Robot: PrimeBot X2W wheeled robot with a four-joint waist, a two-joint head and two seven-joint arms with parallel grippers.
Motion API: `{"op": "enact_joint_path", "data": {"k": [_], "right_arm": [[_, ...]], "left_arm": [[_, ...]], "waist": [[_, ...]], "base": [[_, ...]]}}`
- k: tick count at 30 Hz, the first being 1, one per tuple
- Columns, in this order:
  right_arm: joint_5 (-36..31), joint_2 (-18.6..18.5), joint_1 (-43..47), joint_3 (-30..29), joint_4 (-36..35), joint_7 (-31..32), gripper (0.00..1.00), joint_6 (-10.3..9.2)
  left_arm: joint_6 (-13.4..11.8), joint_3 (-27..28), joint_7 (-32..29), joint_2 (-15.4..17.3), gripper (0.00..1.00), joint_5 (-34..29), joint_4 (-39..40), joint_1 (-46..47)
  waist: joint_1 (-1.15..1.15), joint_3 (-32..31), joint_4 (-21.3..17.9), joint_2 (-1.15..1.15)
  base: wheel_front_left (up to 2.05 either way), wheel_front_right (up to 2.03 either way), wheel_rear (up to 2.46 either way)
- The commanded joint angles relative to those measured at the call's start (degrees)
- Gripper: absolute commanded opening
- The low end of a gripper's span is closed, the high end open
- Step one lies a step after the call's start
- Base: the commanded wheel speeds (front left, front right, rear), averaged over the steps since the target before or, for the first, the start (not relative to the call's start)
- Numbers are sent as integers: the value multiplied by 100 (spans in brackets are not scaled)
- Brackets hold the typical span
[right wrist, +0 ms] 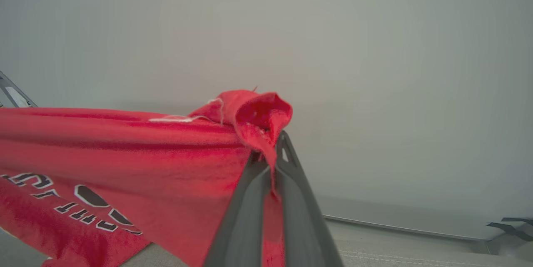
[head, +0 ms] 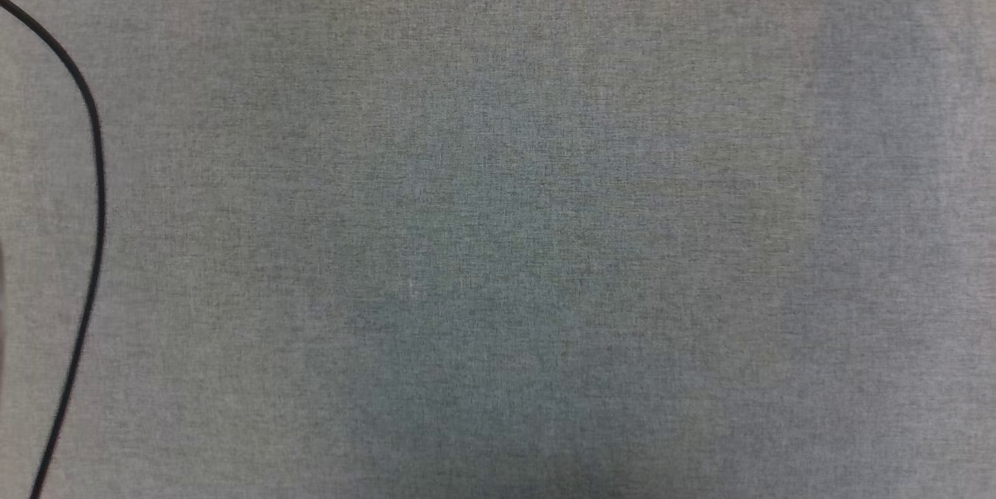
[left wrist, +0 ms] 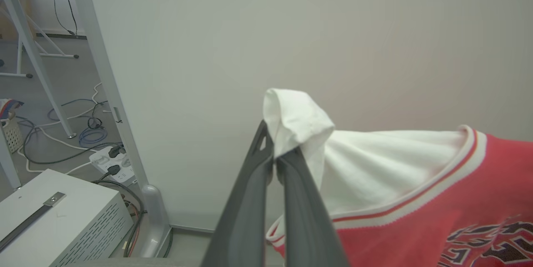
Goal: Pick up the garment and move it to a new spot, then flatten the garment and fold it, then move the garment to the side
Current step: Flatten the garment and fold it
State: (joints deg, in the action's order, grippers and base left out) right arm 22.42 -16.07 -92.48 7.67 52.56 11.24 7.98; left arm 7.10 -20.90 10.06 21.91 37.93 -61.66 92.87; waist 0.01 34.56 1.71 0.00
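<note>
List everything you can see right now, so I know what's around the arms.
garment: one, red with white sleeve, pinched at two ends
fabric surface: one, grey, under the head camera
cable: one, black, head view's left edge
wall: one, pale, behind the garment
metal box: one, white, left wrist view's lower left
power strip: one, white, floor beside a grey post
floor cables: several, mixed colours, floor near the power strip
left gripper: one, dark, jaws shut on the white sleeve
right gripper: one, dark, jaws shut on a red edge

Black cable (head: 100, 172) on grey cloth (head: 498, 219)
</note>
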Motion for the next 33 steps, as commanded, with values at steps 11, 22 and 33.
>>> {"op": "enact_joint_path", "data": {"k": [11,22,33], "right_arm": [[1098,-269,2408,964,-285,-357,0,-49],[1793,-811,4977,1090,-1124,-456,0,-49],[1760,-824,7498,309,-2608,-221,0,-49]], "left_arm": [[37,-670,180,-84,0,1155,598,-2609],[38,-1159,405,164,0,1565,1447,-5006],[-590,-901,478,553,0,1731,2906,-7107]], "waist": [[-1,-880,185,0],[-1,-2139,350,0],[-1,-3014,238,0]], "base": [[0,0,0],[0,0,0],[0,0,0]]}}
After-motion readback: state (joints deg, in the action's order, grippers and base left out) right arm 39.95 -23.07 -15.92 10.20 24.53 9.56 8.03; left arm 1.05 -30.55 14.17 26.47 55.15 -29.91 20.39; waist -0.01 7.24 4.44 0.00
